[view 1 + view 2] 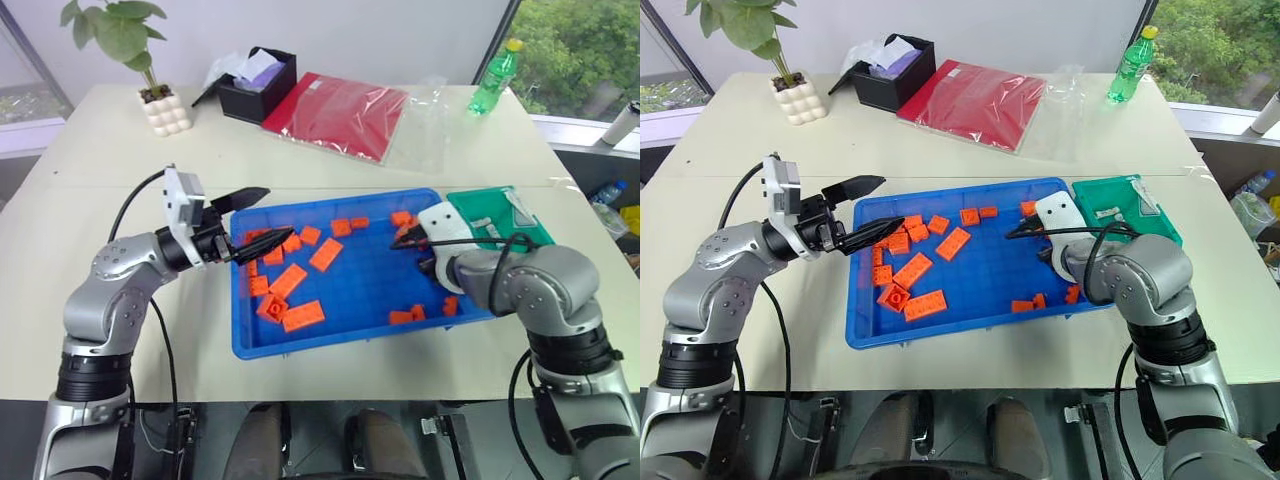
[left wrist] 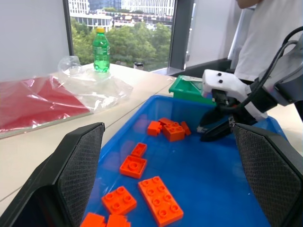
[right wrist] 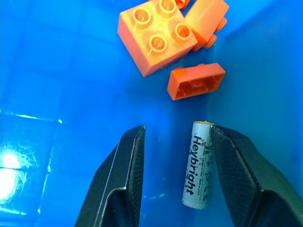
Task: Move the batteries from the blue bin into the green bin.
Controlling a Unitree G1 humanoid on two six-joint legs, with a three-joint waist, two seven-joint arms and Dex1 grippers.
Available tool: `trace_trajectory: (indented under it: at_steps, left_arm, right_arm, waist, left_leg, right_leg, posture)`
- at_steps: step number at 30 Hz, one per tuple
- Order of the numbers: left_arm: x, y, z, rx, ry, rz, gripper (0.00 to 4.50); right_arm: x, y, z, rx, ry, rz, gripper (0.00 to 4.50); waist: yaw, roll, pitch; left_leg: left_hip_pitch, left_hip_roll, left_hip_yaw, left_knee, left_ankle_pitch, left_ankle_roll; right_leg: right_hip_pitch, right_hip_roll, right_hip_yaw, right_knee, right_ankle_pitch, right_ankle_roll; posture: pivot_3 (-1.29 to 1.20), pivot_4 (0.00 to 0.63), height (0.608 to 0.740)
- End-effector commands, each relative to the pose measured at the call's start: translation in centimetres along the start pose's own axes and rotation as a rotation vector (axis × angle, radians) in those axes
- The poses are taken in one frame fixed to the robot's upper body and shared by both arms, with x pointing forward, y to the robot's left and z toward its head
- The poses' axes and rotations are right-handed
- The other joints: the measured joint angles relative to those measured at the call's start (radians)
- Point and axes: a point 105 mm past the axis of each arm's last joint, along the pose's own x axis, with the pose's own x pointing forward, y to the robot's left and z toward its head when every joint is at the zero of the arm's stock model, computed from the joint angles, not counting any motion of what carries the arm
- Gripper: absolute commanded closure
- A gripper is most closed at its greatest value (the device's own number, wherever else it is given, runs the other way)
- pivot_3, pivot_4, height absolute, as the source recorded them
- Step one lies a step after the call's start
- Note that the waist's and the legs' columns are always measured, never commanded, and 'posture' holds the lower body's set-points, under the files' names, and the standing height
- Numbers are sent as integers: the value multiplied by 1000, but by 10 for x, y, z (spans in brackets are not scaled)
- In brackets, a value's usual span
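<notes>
Now, right gripper point(image 3: 173, 156) down inside the blue bin point(image 1: 345, 335), near its right wall. Fingers a bit apart, with one battery point(image 3: 199, 164) between them, lying against one finger, not squeezed from both sides. Orange bricks point(image 3: 158, 29) just past the battery, more of them scattered across the bin. Green bin point(image 1: 535, 228) right beside the blue bin, on its right, with small pale things inside, too small to name. Left gripper point(image 1: 250, 222) over the blue bin's left edge, fingers wide apart, holding nothing. Green bottle point(image 1: 494, 78) farther back on the table.
</notes>
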Motion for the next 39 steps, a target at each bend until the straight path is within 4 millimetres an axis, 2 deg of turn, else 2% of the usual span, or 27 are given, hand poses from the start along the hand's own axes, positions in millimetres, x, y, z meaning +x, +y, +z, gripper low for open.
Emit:
trace_trajectory:
  at_steps: [1,4,7,10,22,24,26,29,30,39]
  left_arm:
    - [3,-3,9,29,-32,-16,0]
    - [3,-4,9,28,-32,-16,0]
    - [2,-4,9,28,-32,-14,0]
    - [2,-4,9,28,-31,-11,0]
    - [1,-2,8,26,-31,-6,0]
    - [2,-2,8,25,-32,-6,0]
    - [2,-2,8,24,-32,-7,0]
    - [2,-2,7,24,-31,-8,0]
    - [2,-2,7,24,-30,-8,0]
    - [1,-2,6,29,-25,-9,0]
  right_arm:
    - [1,-9,-17,-1,58,-36,2269]
    - [2,-5,-19,7,60,-28,2269]
    - [3,-1,-20,15,60,-17,3141]
    - [4,0,-20,20,59,-16,4431]
    - [0,0,-11,19,28,-5,4431]
    - [0,-2,-9,26,23,-13,3899]
    - [-1,-4,-8,27,20,-18,3171]
    - [-2,-5,-5,19,14,-18,1523]
    - [-3,-5,-4,19,10,-13,1210]
    - [-10,-9,4,16,-21,-7,1210]
  waist:
    - [0,0,0]
    - [0,0,0]
    - [-2,0,0]
    - [-7,0,0]
    - [-7,0,0]
    - [-8,0,0]
    - [-6,0,0]
    - [-3,0,0]
    - [-4,0,0]
    - [-6,0,0]
  left_leg:
    - [0,0,0,0,0,0]
    - [0,0,0,0,0,0]
    - [0,0,0,0,0,0]
    - [0,0,0,0,0,0]
    - [0,0,0,0,0,0]
    - [0,0,0,0,0,0]
    - [0,0,0,0,0,0]
    - [0,0,0,0,0,0]
    - [0,0,0,0,0,0]
    - [0,0,0,0,0,0]
  right_leg:
    - [0,0,0,0,0,0]
    - [0,0,0,0,0,0]
    - [0,0,0,0,0,0]
    - [0,0,0,0,0,0]
    - [0,1,0,0,0,0]
    - [0,1,0,0,0,0]
    - [0,1,0,0,0,0]
    - [0,0,0,0,0,0]
    - [0,0,0,0,0,0]
    - [0,0,0,0,0,0]
  posture:
    - [0,150,740]
    - [0,150,740]
    - [0,150,740]
    - [0,150,740]
    - [0,150,740]
    - [0,150,740]
    - [0,150,740]
    - [0,150,740]
    - [0,150,740]
    - [0,150,740]
